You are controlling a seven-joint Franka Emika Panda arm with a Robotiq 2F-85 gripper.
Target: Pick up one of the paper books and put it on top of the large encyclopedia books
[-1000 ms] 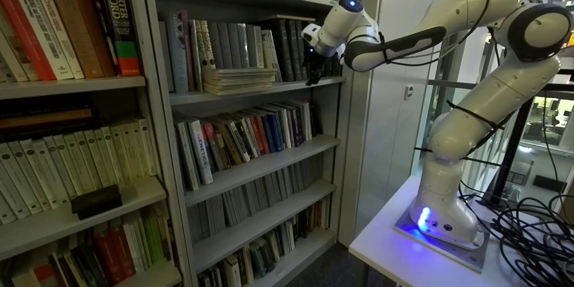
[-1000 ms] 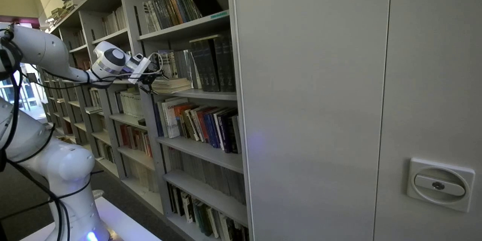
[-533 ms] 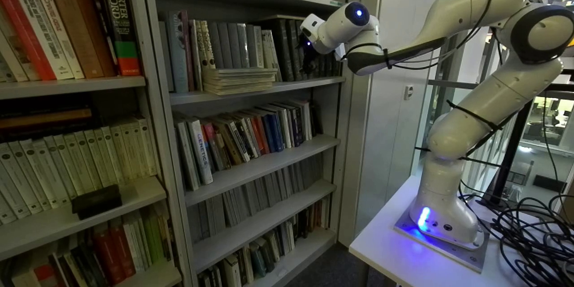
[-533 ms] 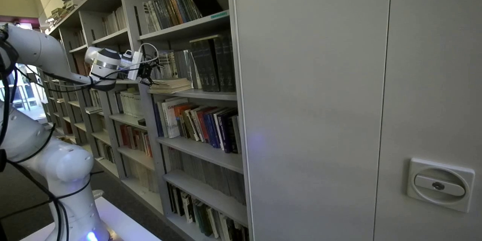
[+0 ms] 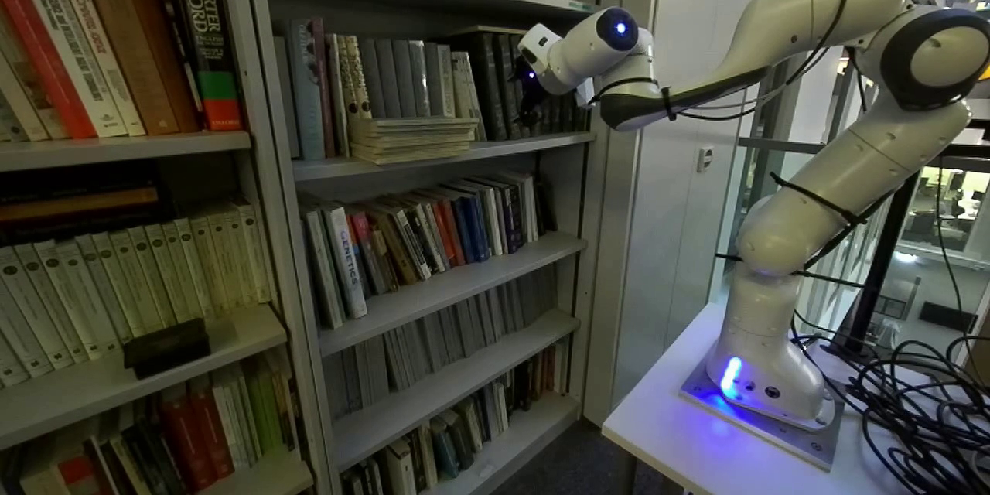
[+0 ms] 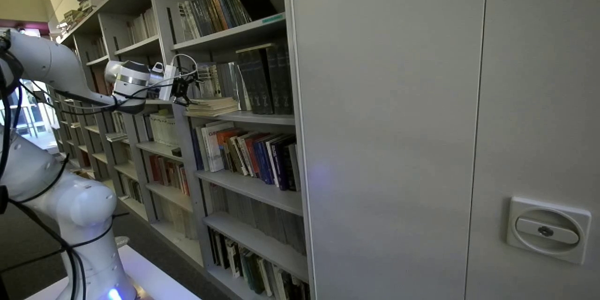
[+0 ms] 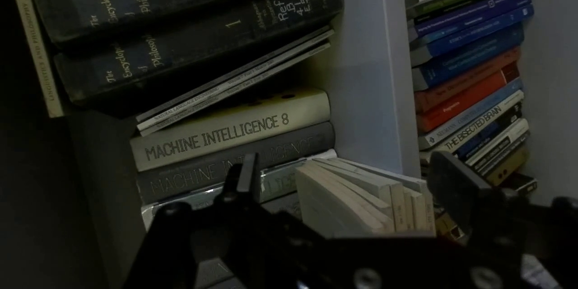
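2 fingers (image 7: 456, 180) of the gripper (image 7: 350, 174) stand wide apart; beyond them, in the wrist view, are the paper books (image 7: 343, 196), their stack (image 5: 414, 141) lying flat on the shelf (image 5: 557, 141) in both exterior views. Near the stack stand Machine Intelligence 8 (image 7: 230, 133) and thin, leaning volumes (image 7: 221, 86). Farther along the same shelf, the large black encyclopedia books (image 7: 189, 41) stand upright, with numerals 1 and 2 on 2 spines.

The paper books (image 5: 414, 142) look matt, the encyclopedia volumes (image 7: 198, 38) dull, the arm (image 5: 878, 151) glossy.
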